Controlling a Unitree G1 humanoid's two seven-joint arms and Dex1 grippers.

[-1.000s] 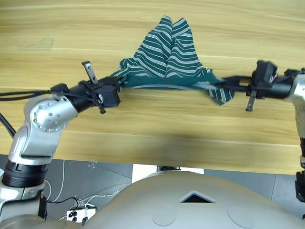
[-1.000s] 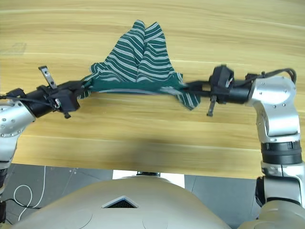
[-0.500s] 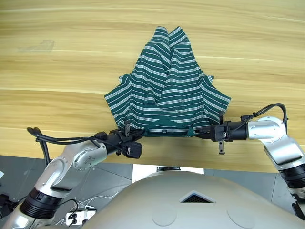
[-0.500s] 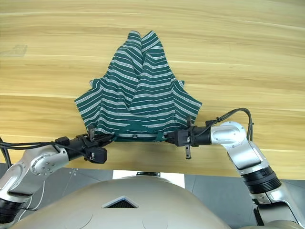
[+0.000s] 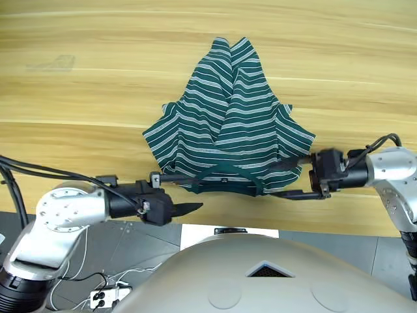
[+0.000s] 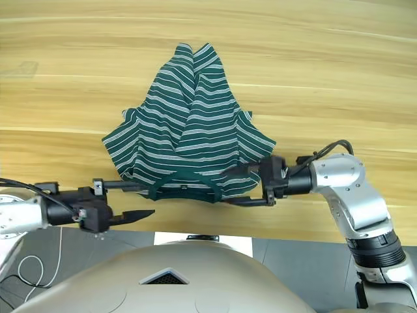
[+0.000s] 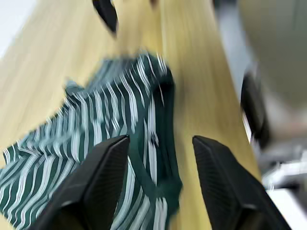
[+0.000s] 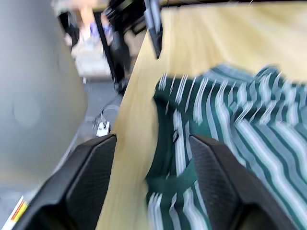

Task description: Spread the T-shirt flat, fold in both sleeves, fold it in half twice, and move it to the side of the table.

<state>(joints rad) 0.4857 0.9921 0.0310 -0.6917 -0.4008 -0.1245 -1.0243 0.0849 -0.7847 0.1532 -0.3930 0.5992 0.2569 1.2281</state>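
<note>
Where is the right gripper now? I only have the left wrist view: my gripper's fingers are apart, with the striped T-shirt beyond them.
Observer: The right gripper is open at the T-shirt's near right corner, close to the table's near edge.
Operator: Is the shirt spread flat?
Observer: No. The head views show it bunched to a narrow peak at its far end, with ridges down the middle.
Operator: And the collar?
Observer: The collar faces the robot, lying between the left gripper and the right one.
</note>
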